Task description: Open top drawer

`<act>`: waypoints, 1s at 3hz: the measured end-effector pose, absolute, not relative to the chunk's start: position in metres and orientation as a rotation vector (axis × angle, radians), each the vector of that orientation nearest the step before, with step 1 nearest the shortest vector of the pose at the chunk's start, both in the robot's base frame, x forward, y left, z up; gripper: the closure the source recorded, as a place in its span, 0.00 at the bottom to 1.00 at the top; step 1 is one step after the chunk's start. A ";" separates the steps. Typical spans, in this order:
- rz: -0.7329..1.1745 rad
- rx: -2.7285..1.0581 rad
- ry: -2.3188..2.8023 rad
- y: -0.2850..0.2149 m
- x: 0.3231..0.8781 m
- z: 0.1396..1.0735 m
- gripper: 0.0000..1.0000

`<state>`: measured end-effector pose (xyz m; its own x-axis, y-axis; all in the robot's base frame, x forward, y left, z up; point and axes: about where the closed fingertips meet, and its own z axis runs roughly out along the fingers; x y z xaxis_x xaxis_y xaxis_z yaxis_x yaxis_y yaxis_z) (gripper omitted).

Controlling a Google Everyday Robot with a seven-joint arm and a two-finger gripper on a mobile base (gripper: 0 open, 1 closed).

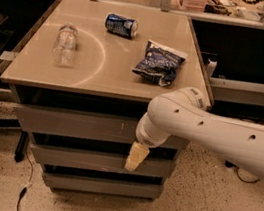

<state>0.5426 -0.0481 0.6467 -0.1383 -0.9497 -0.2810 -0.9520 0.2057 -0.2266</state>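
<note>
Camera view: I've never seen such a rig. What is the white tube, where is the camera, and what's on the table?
The white tube is a robot arm, reaching in from the right. Its gripper, the pale tip, hangs just below the front of the top drawer, which looks shut. Nothing is seen held. The one camera looks down from the front; its mounting is unknown. On the table lie a clear bottle, a blue can and a dark bag.
</note>
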 end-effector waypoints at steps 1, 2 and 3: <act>0.064 -1.838 2.142 -0.038 0.528 0.627 0.00; 0.065 -1.839 2.142 -0.038 0.528 0.631 0.00; 0.098 -1.861 2.157 -0.041 0.518 0.633 0.00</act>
